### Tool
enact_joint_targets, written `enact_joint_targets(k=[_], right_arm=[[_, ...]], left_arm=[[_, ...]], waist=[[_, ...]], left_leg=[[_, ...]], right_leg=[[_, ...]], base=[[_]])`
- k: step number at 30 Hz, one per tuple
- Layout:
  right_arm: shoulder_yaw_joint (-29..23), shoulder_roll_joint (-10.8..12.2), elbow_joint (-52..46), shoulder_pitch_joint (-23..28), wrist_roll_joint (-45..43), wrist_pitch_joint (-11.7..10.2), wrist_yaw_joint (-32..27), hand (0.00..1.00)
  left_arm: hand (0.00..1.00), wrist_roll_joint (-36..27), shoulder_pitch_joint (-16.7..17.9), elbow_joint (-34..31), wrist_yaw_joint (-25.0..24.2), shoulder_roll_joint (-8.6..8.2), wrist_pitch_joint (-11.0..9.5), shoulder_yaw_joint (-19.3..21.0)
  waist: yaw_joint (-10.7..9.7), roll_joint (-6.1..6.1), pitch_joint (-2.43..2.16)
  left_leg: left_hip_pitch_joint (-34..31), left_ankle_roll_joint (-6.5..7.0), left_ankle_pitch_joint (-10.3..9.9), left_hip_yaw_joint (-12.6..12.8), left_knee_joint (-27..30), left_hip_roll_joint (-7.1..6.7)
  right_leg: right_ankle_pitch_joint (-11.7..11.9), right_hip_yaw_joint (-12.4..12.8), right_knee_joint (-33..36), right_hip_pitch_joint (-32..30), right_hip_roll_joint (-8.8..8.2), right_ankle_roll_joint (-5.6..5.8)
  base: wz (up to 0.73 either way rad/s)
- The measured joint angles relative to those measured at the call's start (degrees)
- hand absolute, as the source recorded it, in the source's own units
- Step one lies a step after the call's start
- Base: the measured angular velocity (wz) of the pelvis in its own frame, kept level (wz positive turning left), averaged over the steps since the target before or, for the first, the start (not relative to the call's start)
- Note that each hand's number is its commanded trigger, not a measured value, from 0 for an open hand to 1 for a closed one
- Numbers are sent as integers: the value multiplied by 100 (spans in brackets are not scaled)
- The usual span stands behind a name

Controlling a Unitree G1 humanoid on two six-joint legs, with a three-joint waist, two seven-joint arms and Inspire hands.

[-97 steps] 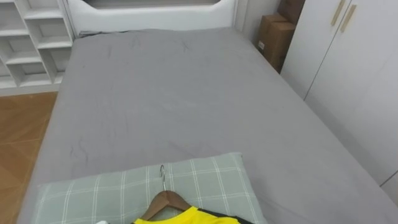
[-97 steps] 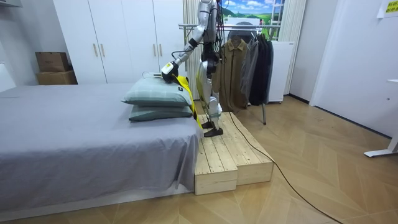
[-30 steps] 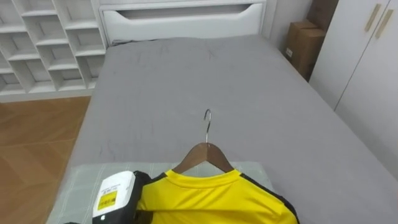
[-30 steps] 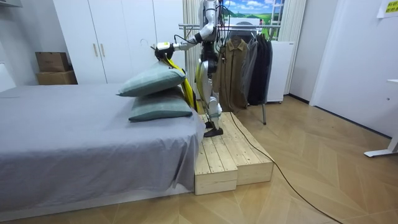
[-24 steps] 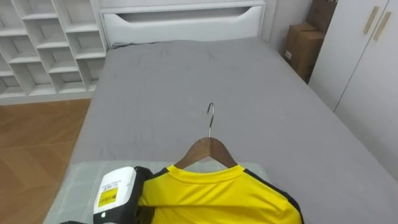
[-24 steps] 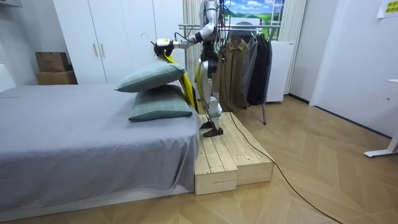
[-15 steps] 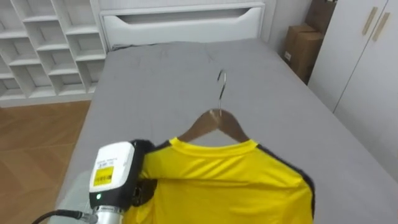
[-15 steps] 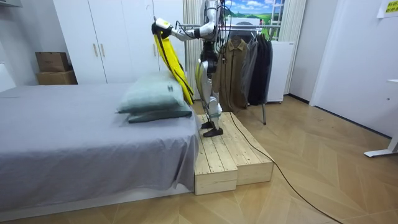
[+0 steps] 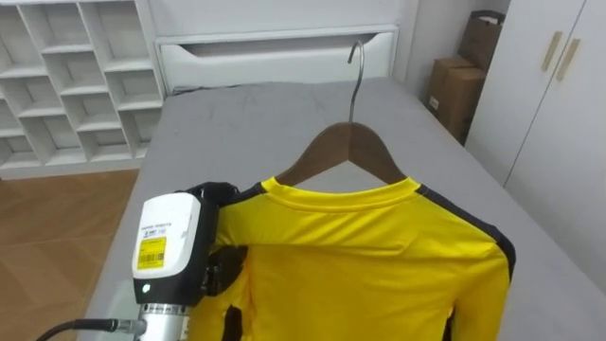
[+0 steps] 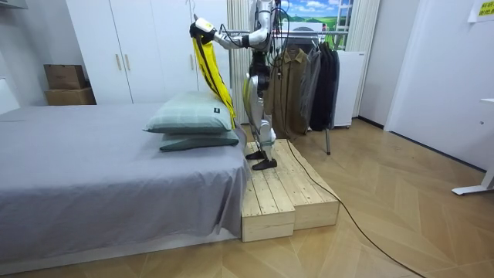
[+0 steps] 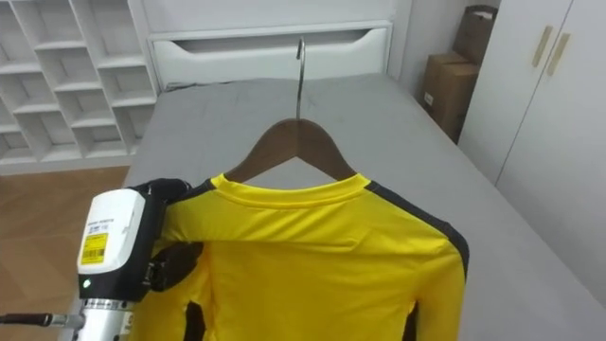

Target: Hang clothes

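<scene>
Gripping with left hand (image 9: 218, 204), closed over the shoulder of yellow shirt (image 9: 369, 256) on wooden hanger (image 9: 346, 144). Raised within the last few seconds from pillow level to overhead; now hanging free below hand, beside pillows (image 10: 193, 116). Lift done; next, likely, turning toward hung garments (image 10: 305, 77) behind.

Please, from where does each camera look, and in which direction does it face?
Left eye view: on the robot's head, facing down over the grey bed; its left hand holds the yellow shirt on a wooden hanger.
Right eye view: beside it, same direction, same hand and shirt.
Room view: in the room, side-on, facing the bed and clothes rack; the whole robot stands on a wooden platform.
Shared: all show shirt, hand and bed.
</scene>
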Motion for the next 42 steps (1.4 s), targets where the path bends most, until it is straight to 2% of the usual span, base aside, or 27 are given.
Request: enact_joint_targets(k=[5, 19, 23, 30, 35, 42], right_arm=[[8, 9, 3, 7, 3, -1, 77, 0], [1, 15, 8, 9, -101, 15, 122, 0], [-3, 14, -1, 40, -242, 159, 134, 0], [0, 15, 0, 39, -424, 255, 151, 0], [-10, 16, -4, 25, -560, 291, 145, 0], [-134, 16, -56, 25, -698, 407, -23, 0]], left_arm=[[100, 0, -1, -88, -21, 1, -2, 0], [100, -5, 1, -87, -22, -2, -3, 0], [100, -5, 150, -76, -21, -3, 3, -3], [100, -9, 318, 114, -24, -3, 29, -5], [100, -7, 330, 515, -78, -1, 147, -5], [100, -8, 475, 584, -89, -4, 315, -6]], waist=[[95, -8, 7], [84, 65, 62], [96, 65, 62], [97, -3, 35], [100, -27, 32], [108, -27, 23]], left_leg=[[-2, 1, 0, 22, 11, -1], [-10, 0, -2, -8, -75, 0], [-1, 0, -1, -4, -106, -1], [-9, 0, -1, 10, -43, -3], [46, 0, -1, 11, -51, -3], [90, 0, -2, 13, -137, 3]], right_leg=[[0, 31, -15, -5, -2, 0], [10, 9, -86, 25, 12, 2], [10, 20, -88, 12, 14, 2], [9, 45, -95, 5, 7, 3], [9, 56, -95, 50, 10, 3], [14, 58, -74, 73, 24, 2]], base=[[-3], [0], [-1], [-1], [0], [0]])
